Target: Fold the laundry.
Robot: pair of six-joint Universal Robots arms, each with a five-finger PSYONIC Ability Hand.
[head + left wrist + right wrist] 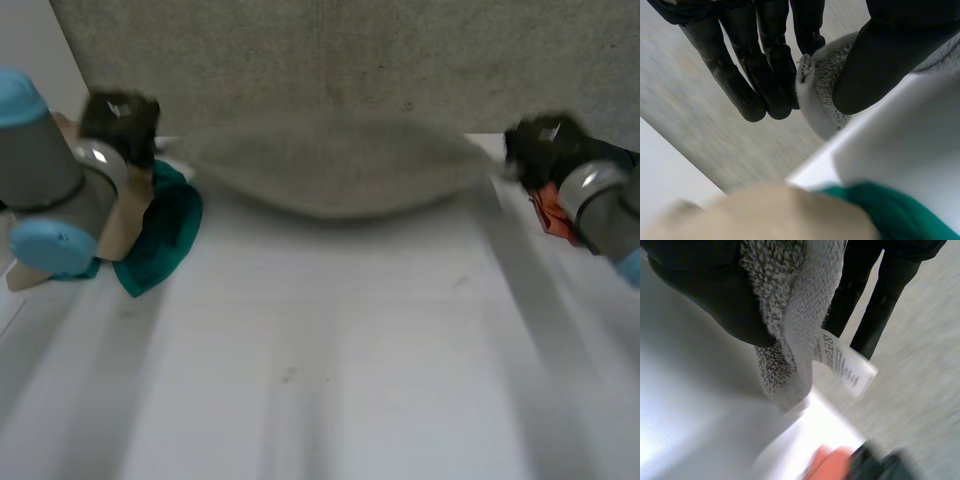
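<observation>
A grey towel (335, 170) hangs stretched between my two hands above the far part of the white table (330, 350), sagging in the middle. My left hand (120, 125) pinches its left end: in the left wrist view the fingers (757, 75) and thumb (875, 65) clamp the fluffy grey towel corner (822, 95). My right hand (545, 150) holds the other end; in the right wrist view the thumb (705, 295) presses the grey towel (790, 305) against the fingers (880, 300), and a white care label (845, 365) dangles from it.
A green cloth (160, 235) and a beige cloth (125, 225) lie piled at the table's far left, under my left arm. An orange-red item (555, 215) lies at the far right edge. A grey wall (350, 50) stands behind the table.
</observation>
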